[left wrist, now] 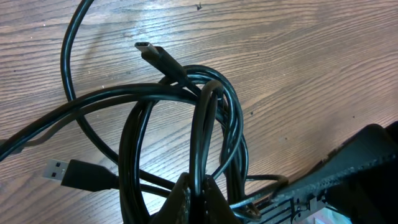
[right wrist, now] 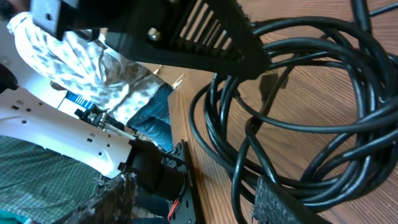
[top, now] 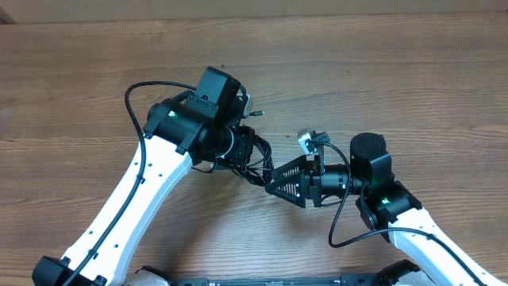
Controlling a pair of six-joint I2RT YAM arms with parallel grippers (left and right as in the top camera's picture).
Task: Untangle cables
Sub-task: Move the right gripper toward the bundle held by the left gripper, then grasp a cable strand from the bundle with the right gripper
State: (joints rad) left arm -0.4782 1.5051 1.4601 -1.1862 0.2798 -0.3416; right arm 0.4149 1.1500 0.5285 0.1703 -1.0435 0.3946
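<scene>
Found the bunch of thin black looped cables (left wrist: 200,124) held up above the middle of the brown wood-grain counter (top: 413,71), between the two arms and partly hidden under them from overhead. Saw the left black two-finger end effector (left wrist: 195,198) pressed together on several strands of that bunch, pinching them at the near edge of the left wrist view, with the loops fanning away over the wood. Noted a black plug with a flat silver USB end (left wrist: 59,169) hanging in the air to the left of the loops, and a slimmer black plug with a small oval tip (left wrist: 145,48) pointing far-left off the top of the bunch. Traced one longer strand (left wrist: 63,62) curving out to the far left and back under the loops. Saw the right black ribbed end effector (top: 274,186) pointing in from the right, spread, with a thick sheaf of loops between its two fingers (right wrist: 205,37). Could not tell whether either finger touched the cords. Could not count the separate cords through so many crossings. Made out both end effectors close together at the same bunch, the right one just to the right of the left and nearer.
</scene>
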